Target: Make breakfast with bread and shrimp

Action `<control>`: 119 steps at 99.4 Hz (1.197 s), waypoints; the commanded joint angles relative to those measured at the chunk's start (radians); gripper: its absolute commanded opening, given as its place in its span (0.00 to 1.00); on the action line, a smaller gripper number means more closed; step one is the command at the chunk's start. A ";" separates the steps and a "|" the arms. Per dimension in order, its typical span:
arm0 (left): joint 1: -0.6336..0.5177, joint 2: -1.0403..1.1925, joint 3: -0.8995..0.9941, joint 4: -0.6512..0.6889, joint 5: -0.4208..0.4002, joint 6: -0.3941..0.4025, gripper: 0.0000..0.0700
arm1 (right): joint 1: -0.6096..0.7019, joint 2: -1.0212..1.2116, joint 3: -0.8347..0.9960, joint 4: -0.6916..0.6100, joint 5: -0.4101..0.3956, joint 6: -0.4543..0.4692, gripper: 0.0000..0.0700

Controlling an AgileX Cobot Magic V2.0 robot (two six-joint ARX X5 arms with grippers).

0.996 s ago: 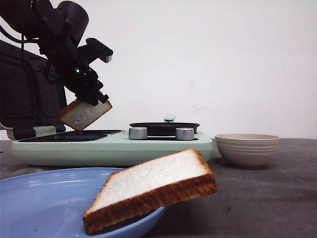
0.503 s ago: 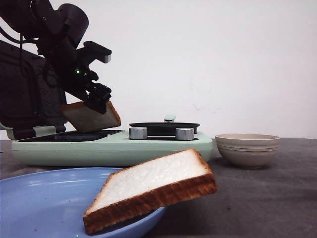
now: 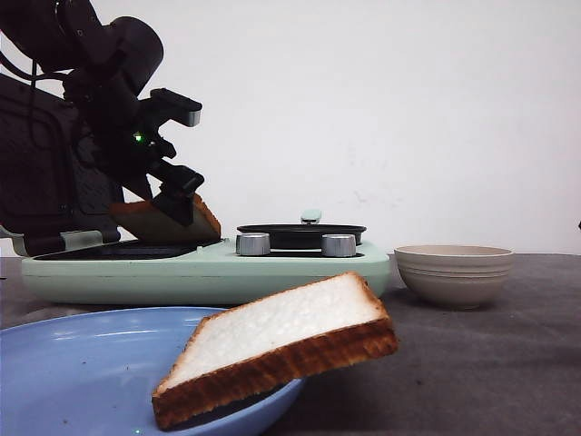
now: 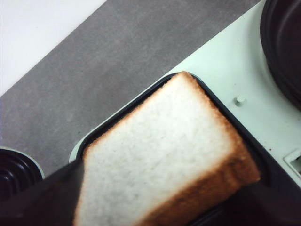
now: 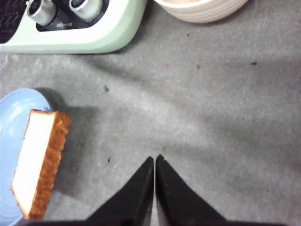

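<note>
Left gripper (image 3: 177,195): we see its fingers spread wide, with one slice of bread (image 4: 164,155) leaning on one of them, tilted just over the dark grill plate (image 3: 136,247) at the left end of the mint-green cooker (image 3: 209,272); from the front we cannot tell whether the slice's lower edge is touching the plate yet
Right gripper (image 5: 154,162): we see its fingers pressed together with nothing between them, hanging over bare grey table (image 5: 211,103), well apart from the food
Second slice (image 3: 277,350): it lies on the rim of the blue plate (image 3: 82,363) nearest the camera, one corner overhanging the table, untouched by either arm
Round pan (image 3: 301,234): it sits on the cooker's right side behind the two silver knobs (image 3: 295,243); from this low angle we cannot see what, if anything, is in it
Beige bowl (image 3: 454,272): it stands beside the cooker on the right; we see only a sliver of its inside, with something pinkish there, probably the shrimp
Shrimp: we see what is probably a bit of them in the bowl, at the top of the right wrist view
Done so far: we judge the first slice is at the point of being laid on the grill, no longer clamped
Left to do: in our judgement, nearly everything – laying this slice down, bringing over the second one, and all the shrimp work
</note>
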 commanded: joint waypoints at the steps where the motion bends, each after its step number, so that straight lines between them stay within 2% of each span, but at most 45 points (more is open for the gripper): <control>1: -0.005 0.022 0.031 -0.013 0.001 -0.017 0.85 | 0.001 0.004 0.016 0.012 0.005 -0.012 0.00; 38: -0.005 0.020 0.063 -0.076 0.001 -0.058 0.86 | 0.001 0.004 0.016 0.012 0.023 -0.013 0.00; 53: -0.005 0.020 0.079 -0.129 0.002 -0.072 0.90 | 0.001 0.004 0.016 0.013 0.023 -0.013 0.00; 69: -0.005 0.020 0.108 -0.196 0.001 -0.109 0.98 | 0.001 0.004 0.016 0.015 0.023 -0.014 0.00; 119: -0.005 0.014 0.236 -0.441 0.001 -0.201 0.98 | 0.002 0.004 0.016 0.019 0.022 -0.012 0.00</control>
